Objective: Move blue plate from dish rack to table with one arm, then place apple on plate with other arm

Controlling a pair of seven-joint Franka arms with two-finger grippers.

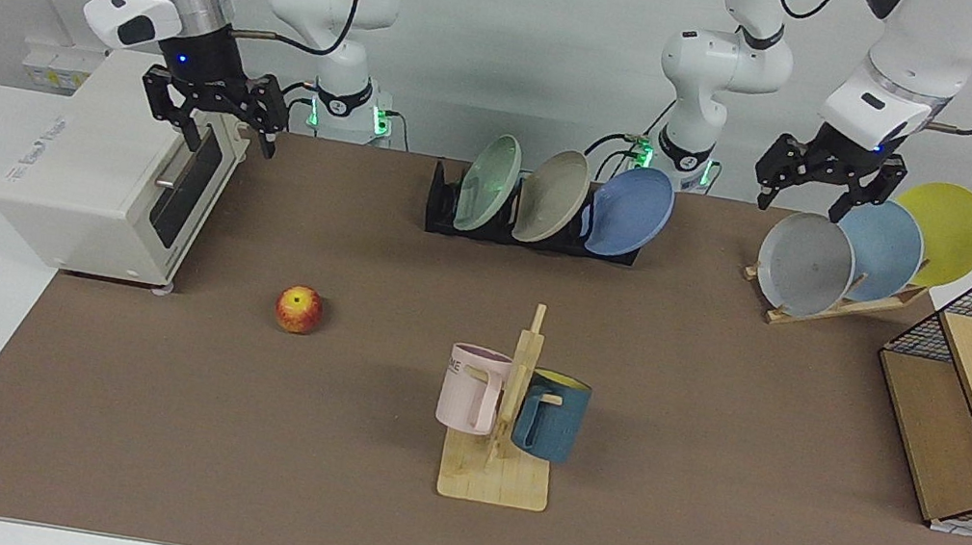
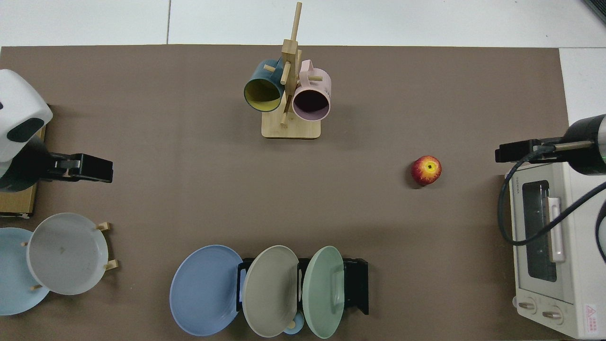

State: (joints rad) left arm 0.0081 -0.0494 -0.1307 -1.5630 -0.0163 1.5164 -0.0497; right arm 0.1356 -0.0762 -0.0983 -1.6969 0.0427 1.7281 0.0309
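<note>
Nothing begun: blue plate leaning in the dish rack at twelve o'clock, apple at nine on the table. Left gripper and right gripper raised, fingers spread, empty. Next, by judgement: reaching for the plate's rim.

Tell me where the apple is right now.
The apple lies on the brown table, at the left of the facing view, just in front of the white toaster oven and well apart from the wooden mug stand.
</note>
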